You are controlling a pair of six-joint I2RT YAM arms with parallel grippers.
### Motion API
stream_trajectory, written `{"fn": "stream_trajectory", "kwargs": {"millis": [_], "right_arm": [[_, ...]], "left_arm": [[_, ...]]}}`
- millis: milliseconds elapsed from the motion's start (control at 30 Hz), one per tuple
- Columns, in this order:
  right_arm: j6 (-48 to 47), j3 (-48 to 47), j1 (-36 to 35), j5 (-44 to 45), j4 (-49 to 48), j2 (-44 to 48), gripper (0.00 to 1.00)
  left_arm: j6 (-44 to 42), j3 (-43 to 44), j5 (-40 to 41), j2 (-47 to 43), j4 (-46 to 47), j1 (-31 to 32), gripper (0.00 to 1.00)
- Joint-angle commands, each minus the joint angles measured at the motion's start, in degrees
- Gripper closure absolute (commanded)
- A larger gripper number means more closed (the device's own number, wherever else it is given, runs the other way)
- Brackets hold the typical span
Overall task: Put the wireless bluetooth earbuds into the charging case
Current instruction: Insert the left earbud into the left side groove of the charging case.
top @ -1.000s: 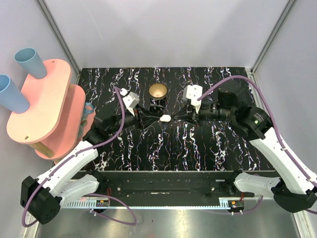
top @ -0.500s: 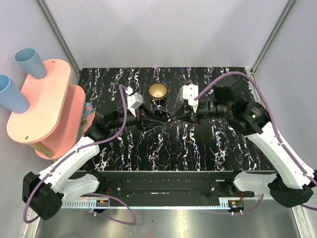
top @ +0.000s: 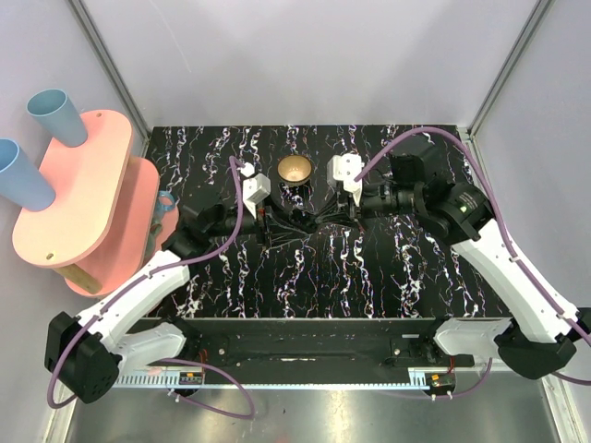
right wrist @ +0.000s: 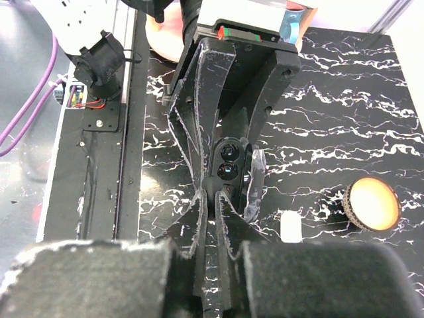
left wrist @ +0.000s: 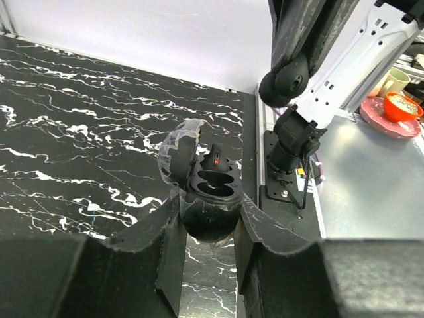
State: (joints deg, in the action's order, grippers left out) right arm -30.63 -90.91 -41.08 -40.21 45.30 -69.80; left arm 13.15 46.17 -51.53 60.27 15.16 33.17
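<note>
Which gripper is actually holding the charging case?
The left gripper: its fingers clamp the open black charging case from both sides. The right gripper only points its close-set fingertips toward the case's sockets, not around it.

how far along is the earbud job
Done: the charging case sits lid-open, clamped in the left gripper. In hand: the right gripper, fingers close together on a dark earbud, is still above the case's wells, where a dark piece with a red mark stands up. Still to do: neither bud is clearly seated, and the lid is not yet closed.
</note>
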Motion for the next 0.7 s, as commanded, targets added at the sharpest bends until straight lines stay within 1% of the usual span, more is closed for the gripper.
{"fn": "stream_trajectory", "kwargs": {"millis": [0,333,667], "right_arm": [[0.3,-2.2,0.1,-2.9,-1.3,-1.7,1.00],[1.8,-0.5,0.2,-4.5,-4.9,-3.4,1.00],[2.5,-0.5,0.1,-6.1,-5.2,-4.8,1.00]], "left_arm": [[0.6,3.4,-3.1,0.6,4.1,0.1,0.98],[0.7,3.5,-4.3,0.9,4.0,0.7,0.98],[0.8,4.5,-6.1,2.0,3.9,1.1,0.97]]}}
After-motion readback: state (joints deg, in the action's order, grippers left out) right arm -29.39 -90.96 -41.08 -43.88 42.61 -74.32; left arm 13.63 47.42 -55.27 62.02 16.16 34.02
